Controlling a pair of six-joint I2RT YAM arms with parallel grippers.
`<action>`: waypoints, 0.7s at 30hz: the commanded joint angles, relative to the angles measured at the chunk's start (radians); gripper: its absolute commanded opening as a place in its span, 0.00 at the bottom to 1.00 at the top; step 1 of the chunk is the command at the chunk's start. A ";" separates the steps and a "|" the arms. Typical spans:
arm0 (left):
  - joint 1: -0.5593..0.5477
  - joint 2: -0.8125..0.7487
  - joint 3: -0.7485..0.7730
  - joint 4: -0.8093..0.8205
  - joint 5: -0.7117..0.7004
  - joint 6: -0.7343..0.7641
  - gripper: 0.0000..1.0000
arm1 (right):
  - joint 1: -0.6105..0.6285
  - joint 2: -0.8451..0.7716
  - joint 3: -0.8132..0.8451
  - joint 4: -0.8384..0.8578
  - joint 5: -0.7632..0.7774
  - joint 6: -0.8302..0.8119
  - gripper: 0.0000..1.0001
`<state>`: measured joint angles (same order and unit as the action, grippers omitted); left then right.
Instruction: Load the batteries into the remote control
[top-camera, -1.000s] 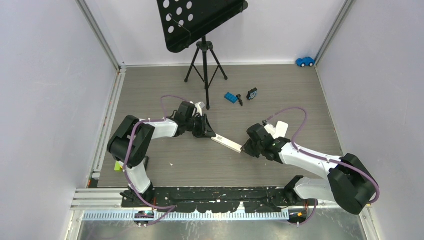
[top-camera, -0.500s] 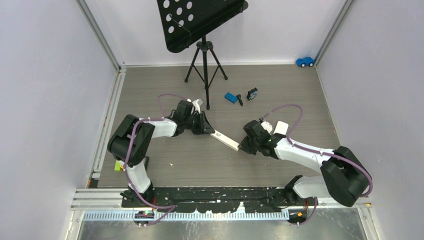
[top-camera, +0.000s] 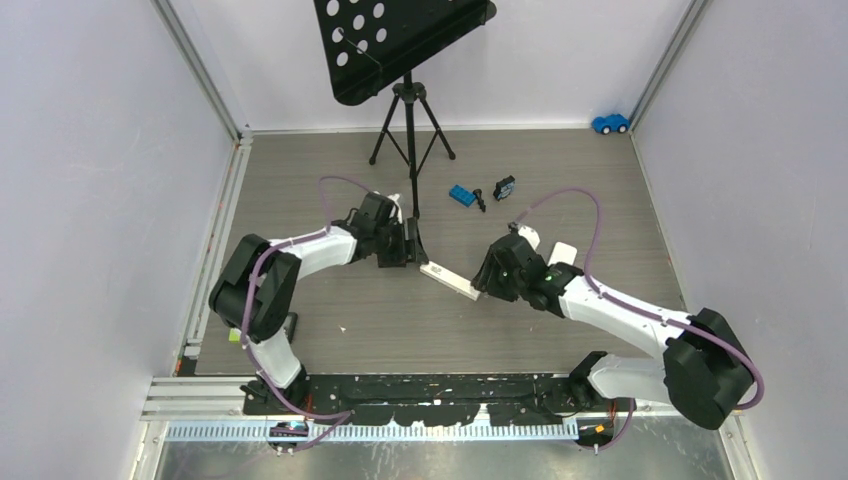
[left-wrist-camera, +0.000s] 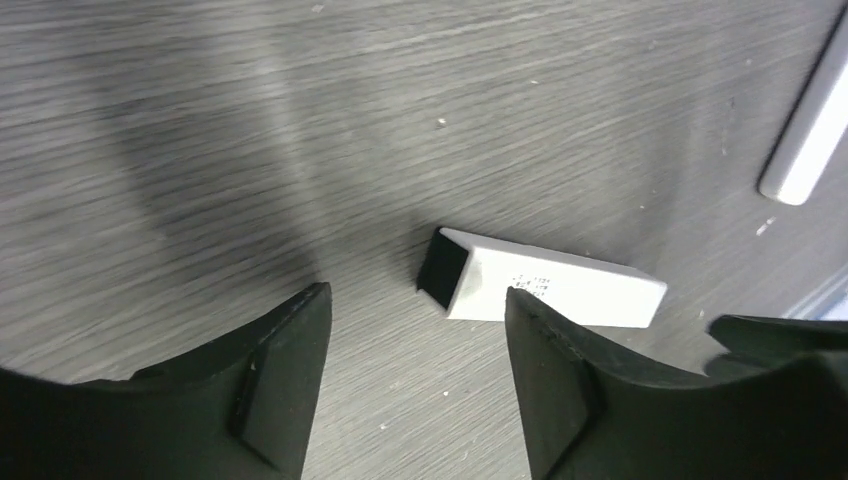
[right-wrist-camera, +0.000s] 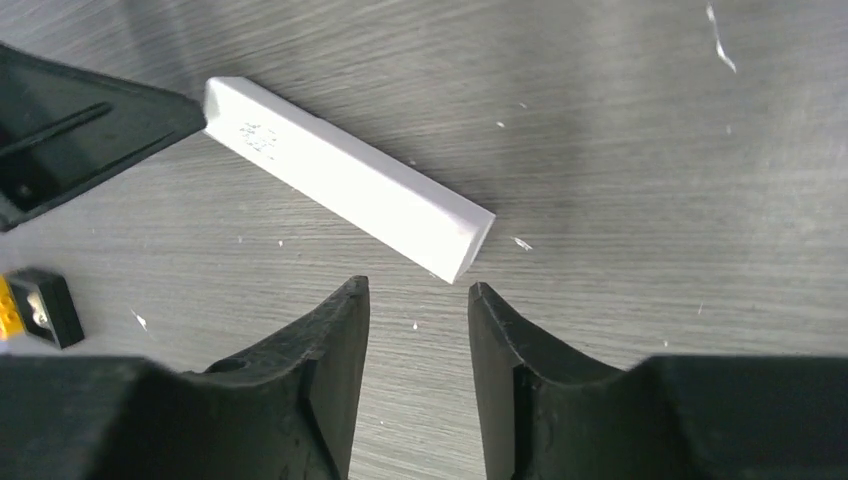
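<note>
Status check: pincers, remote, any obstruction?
Left pincer open, right pincer open. Remote flat on table between them, held by neither. Tripod leg close by left pincer.

Top external: high above and behind left gripper (top-camera: 408, 250) and right gripper (top-camera: 484, 284), facing down, far off.
Left wrist: close above table (left-wrist-camera: 200, 120), facing down between own jaws.
Right wrist: likewise close, facing down.
Shared by all: remote control (top-camera: 449, 279), just ahead of each gripper.
</note>
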<state>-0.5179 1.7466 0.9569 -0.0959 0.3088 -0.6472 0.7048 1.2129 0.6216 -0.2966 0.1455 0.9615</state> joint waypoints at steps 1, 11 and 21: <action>0.011 -0.088 0.058 -0.179 -0.132 0.046 0.69 | 0.004 -0.021 0.075 -0.020 -0.024 -0.247 0.51; 0.045 -0.388 -0.026 -0.273 -0.364 0.045 0.88 | 0.074 0.260 0.287 -0.045 -0.012 -0.592 0.81; 0.071 -0.640 -0.096 -0.393 -0.433 0.039 0.92 | 0.100 0.496 0.444 -0.110 0.082 -0.729 0.79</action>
<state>-0.4534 1.1763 0.8673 -0.4271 -0.0776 -0.6201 0.8013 1.6798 1.0084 -0.3782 0.1413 0.2989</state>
